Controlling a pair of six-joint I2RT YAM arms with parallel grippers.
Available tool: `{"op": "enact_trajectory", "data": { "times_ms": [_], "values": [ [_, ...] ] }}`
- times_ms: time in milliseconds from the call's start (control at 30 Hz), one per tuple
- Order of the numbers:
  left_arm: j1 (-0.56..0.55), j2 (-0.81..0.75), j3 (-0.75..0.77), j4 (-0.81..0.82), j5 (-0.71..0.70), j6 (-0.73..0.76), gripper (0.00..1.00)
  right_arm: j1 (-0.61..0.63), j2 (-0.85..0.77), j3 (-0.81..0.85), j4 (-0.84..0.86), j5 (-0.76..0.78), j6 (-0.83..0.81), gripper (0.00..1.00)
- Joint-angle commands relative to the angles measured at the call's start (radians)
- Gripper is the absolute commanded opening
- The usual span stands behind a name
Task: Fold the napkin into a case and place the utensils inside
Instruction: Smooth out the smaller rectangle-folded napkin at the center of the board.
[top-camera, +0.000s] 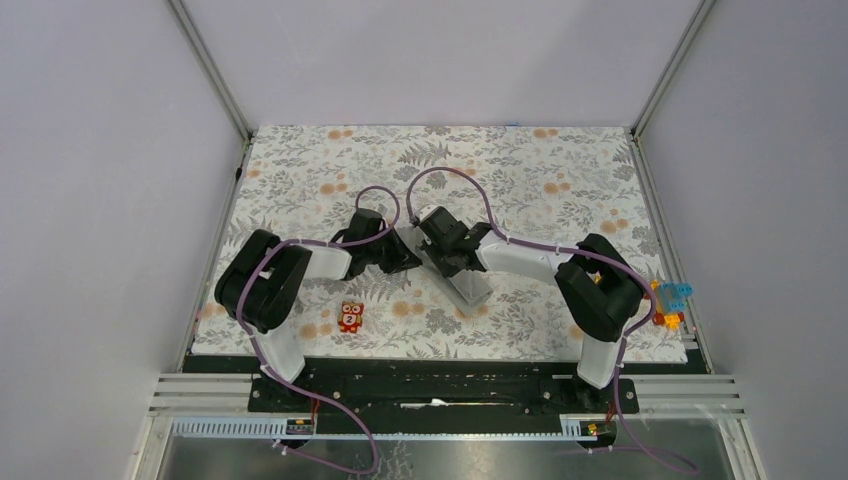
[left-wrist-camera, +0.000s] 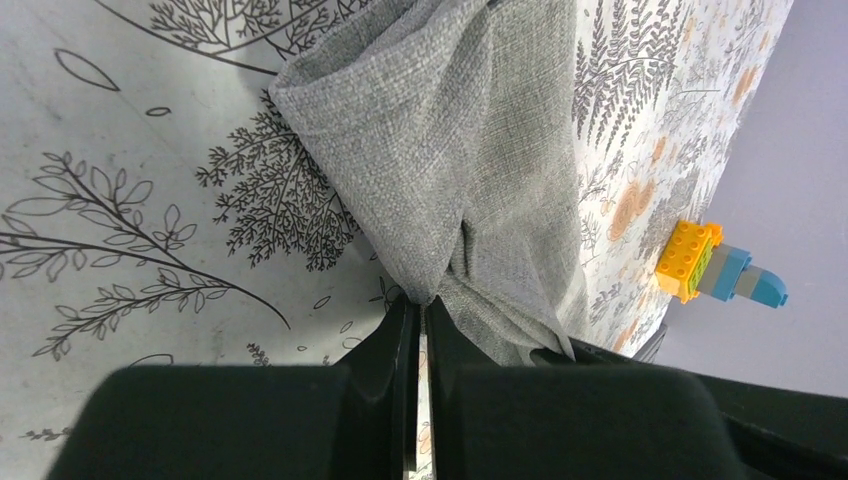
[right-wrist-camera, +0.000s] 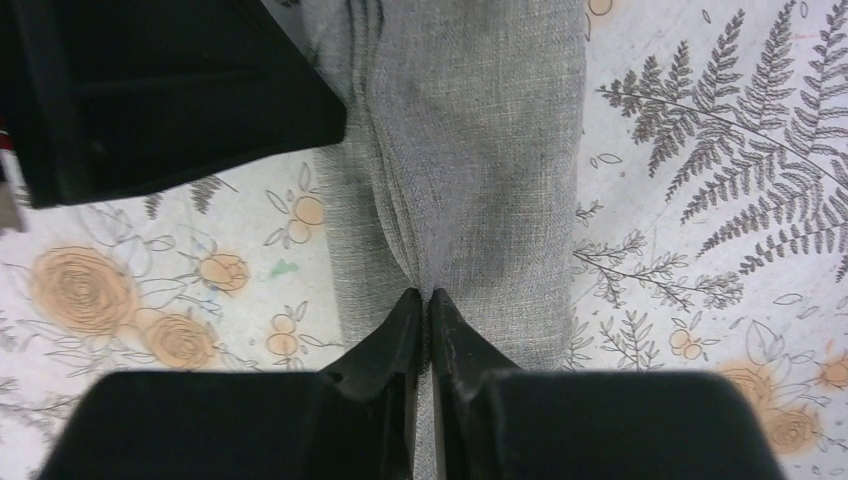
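Observation:
The napkin lies mid-table as a narrow grey strip, mostly covered by both arms. In the left wrist view the napkin is bunched into folds, and my left gripper is shut on a pinch of its cloth. In the right wrist view the napkin runs straight ahead as a layered band, with my right gripper closing on a ridge of it. From above, the left gripper and right gripper stand almost touching over the strip. The utensils are out of view.
A small red toy figure stands on the floral table cover near the left arm. A yellow and blue block sits at the right edge, also seen as the block. The left gripper's body is close beside the right one.

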Motion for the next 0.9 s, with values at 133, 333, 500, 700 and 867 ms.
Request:
{"op": "enact_trajectory", "data": {
  "times_ms": [133,333,500,700,867],
  "values": [
    [-0.008,0.002,-0.057,0.043,-0.072,-0.029,0.01,0.01,-0.021,0.057,-0.039,-0.086,0.093,0.05],
    [-0.008,-0.005,-0.068,0.049,-0.092,-0.034,0.0,0.01,-0.012,0.013,-0.004,-0.164,0.133,0.02],
    [-0.01,-0.01,-0.082,0.071,-0.101,-0.045,0.0,0.005,0.017,-0.013,0.03,-0.192,0.184,0.03],
    [-0.01,-0.023,-0.088,0.065,-0.094,-0.038,0.0,-0.014,0.088,-0.014,0.047,-0.206,0.241,0.12],
    [0.0,-0.108,-0.093,-0.035,-0.094,0.048,0.18,-0.054,0.07,-0.044,0.074,-0.248,0.262,0.25]
  ]
}}
